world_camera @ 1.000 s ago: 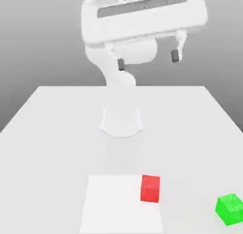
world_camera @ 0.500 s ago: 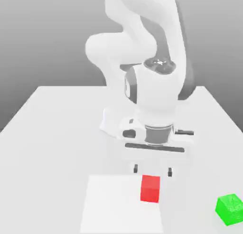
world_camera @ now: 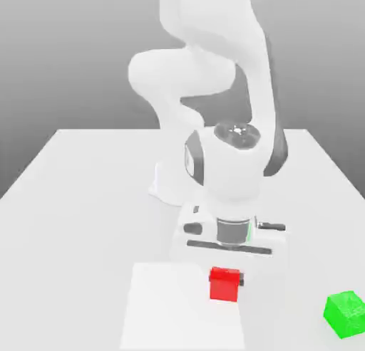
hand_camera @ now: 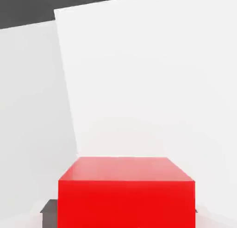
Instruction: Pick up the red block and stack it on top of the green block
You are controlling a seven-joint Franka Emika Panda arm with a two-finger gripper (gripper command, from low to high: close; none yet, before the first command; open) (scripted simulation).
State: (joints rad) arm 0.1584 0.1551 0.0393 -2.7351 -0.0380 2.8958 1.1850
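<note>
- On the white square mat (world_camera: 164,307): small red cube block (world_camera: 224,284), clamped between dark fingers (world_camera: 241,279) of the white arm's gripper (world_camera: 225,280).
- Might slip or twist on lifting if held off-centre.
- Could nudge the bright green cube block (world_camera: 346,314), well apart toward the exterior view's right, on placing.
- No containers present.

Exterior view: set in front of the white table (world_camera: 78,200), raised, facing the white robot arm (world_camera: 214,93) at the far side, wide enough to take in the small green cube (world_camera: 346,315) at near right. Hand view: very close, looking down. Shared by both: the red cube (world_camera: 224,284) (hand_camera: 126,192) and the paler white square patch (world_camera: 167,307) (hand_camera: 148,83) beneath.
</note>
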